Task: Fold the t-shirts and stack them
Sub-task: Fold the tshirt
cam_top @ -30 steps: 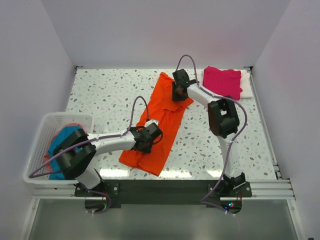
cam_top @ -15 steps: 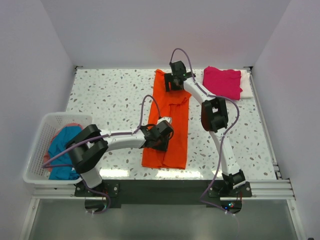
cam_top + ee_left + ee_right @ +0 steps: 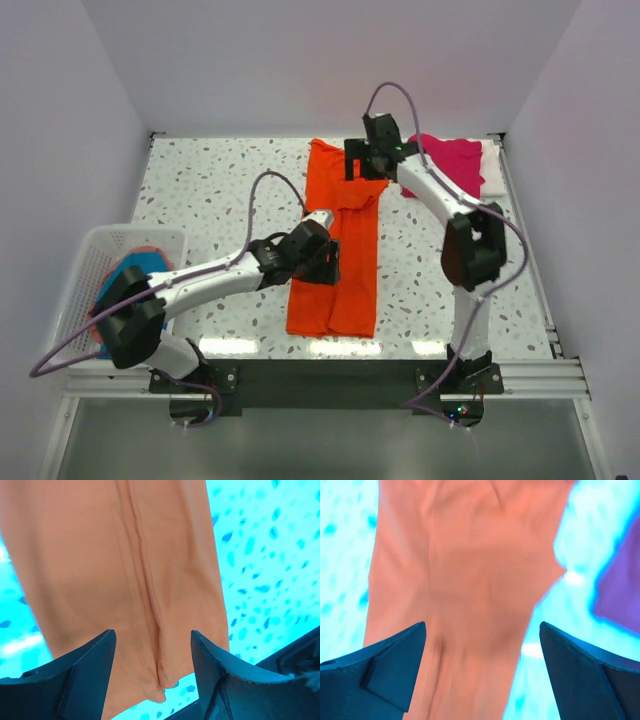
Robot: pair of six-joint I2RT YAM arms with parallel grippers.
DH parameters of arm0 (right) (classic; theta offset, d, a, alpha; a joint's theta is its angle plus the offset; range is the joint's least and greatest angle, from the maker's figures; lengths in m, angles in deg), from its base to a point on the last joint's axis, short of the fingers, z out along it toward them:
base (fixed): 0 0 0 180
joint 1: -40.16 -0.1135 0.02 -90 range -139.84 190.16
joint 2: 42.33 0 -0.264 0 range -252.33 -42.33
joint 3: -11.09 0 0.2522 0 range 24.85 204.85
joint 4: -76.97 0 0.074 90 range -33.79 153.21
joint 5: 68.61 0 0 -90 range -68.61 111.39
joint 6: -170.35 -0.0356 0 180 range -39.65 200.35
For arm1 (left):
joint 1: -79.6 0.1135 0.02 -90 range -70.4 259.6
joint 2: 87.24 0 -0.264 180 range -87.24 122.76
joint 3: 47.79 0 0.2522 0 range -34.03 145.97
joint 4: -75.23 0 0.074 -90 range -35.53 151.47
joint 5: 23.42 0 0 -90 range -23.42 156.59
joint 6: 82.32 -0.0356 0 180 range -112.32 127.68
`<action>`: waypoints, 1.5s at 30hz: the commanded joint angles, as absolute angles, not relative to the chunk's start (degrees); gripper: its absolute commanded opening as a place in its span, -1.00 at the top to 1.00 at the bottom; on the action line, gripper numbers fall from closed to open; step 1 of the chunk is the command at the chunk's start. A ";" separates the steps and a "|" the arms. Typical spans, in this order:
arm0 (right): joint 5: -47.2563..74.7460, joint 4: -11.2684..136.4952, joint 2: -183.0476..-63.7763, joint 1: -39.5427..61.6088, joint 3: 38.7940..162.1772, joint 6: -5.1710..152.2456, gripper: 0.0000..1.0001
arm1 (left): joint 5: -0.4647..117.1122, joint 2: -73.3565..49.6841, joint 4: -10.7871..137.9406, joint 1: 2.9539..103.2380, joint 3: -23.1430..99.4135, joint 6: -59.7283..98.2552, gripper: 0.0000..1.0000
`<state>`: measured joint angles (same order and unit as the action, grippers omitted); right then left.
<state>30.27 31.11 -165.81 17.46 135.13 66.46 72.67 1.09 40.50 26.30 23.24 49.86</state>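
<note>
In the middle of the speckled table (image 3: 210, 200), the orange t-shirt (image 3: 352, 285) lies as a long narrow strip. The left gripper (image 3: 328, 264) hangs over its middle and the right gripper (image 3: 358, 166) over its far end, both spread wide and holding nothing. The magenta t-shirt (image 3: 448, 162) rests on the white t-shirt (image 3: 492, 172) at the far right, and the teal t-shirt (image 3: 125, 278) sits in the basket (image 3: 110, 233).

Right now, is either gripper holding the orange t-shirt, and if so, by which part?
Nothing is held. The left gripper and the right gripper are both open over the orange t-shirt, with no cloth pinched between their fingers.
</note>
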 commanded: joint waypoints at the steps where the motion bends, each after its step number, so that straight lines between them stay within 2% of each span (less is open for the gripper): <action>1: 25.89 34.01 -146.03 17.14 119.31 55.95 -0.97 | 75.02 -7.69 37.40 29.58 20.38 48.64 -0.33; 2: 25.43 37.77 -142.74 16.61 107.94 54.44 -0.97 | 75.72 -10.66 36.52 30.11 19.15 49.08 -0.34; 3: 25.34 39.46 -138.79 15.91 102.69 53.12 -0.97 | 75.81 -12.26 35.47 30.55 16.44 49.34 -0.34; 6: 27.53 40.19 -127.17 11.08 87.15 50.04 -0.73 | 74.24 -17.88 34.32 31.69 10.82 50.57 -0.32; 8: 27.89 40.27 -121.81 6.70 80.43 46.89 -0.55 | 72.83 -21.13 34.23 31.70 8.25 50.92 -0.28; 11: 26.14 39.65 -113.45 1.16 70.75 41.09 -0.40 | 69.93 -23.51 34.49 31.70 4.56 51.01 -0.22; 14: 25.69 37.73 -107.12 -3.24 62.59 35.64 -0.18 | 67.47 -24.40 34.93 31.70 2.27 51.19 -0.18; 20: 24.11 35.96 -99.46 -8.17 54.84 28.60 -0.13 | 64.48 -24.31 36.95 31.70 -2.73 51.63 -0.12; 26: 23.49 39.74 -100.25 -9.94 50.53 23.67 -0.10 | 61.14 -22.65 43.09 31.70 -7.22 53.30 -0.12; 36: 23.23 43.43 -100.51 -10.73 47.09 19.36 -0.10 | 61.05 -21.50 44.86 31.43 -9.95 54.53 -0.09; 42: 21.83 45.63 -102.88 -11.43 46.47 18.65 -0.08 | 60.79 -20.01 46.00 30.20 -11.36 55.58 0.09; 45: 21.47 46.16 -104.99 -11.87 46.74 19.18 0.05 | 60.61 -19.57 46.53 29.41 -11.62 56.02 0.25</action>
